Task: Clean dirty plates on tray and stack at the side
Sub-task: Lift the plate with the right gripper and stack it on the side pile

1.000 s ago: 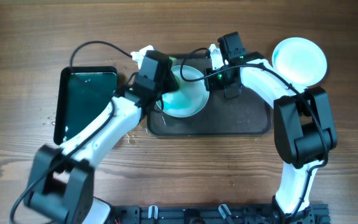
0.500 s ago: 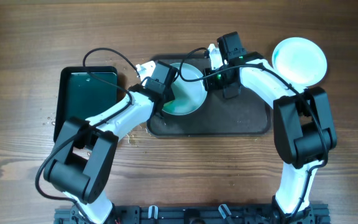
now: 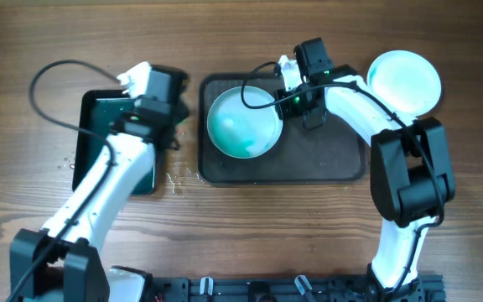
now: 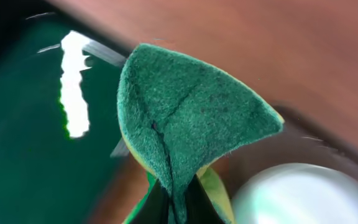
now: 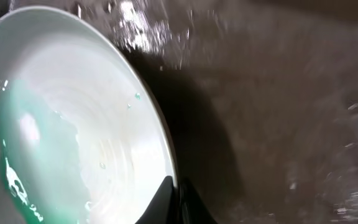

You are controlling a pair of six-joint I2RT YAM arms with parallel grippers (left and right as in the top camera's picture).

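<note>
**A:** Where's the left claw (image 4: 173, 206) at this moment?

**B:** Above the strip of desk between the big dark tray and the small black tray (image 3: 111, 126), the one with the teal-green inside, at the left end of the desk (image 3: 267, 226). It's clamped on a green sponge (image 4: 185, 118). The wrist view shows the sponge folded into a peak, pinched at the bottom, with a yellow layer along its edges.

**A:** Is the sponge touching anything?

**B:** I can't tell from these views. That camera shows the glossy black tray on the left and the curved edge of a pale plate in the lower right corner.

**A:** And the right claw (image 5: 176, 200)?

**B:** Closed on the rim of the plate (image 3: 243, 124), at its right edge as seen from above. The wrist camera shows two dark fingertips with the rim nipped between them.

**A:** Where does that plate sit?

**B:** In the left half of the big dark tray (image 3: 325, 159), which lies at the middle of the desk. A dark shadow runs along the gripped side, but I can't say whether the rim is lifted.

**A:** Is it clean?

**B:** No. A teal-green smear (image 5: 23, 155) spreads over one side of it, with a few droplets on the white. The tray's floor glints as if wet.

**A:** Any other plates?

**B:** A second plate (image 3: 403, 81), plain and pale, lies on the desk just beside the tray's upper right corner in the overhead view
</note>
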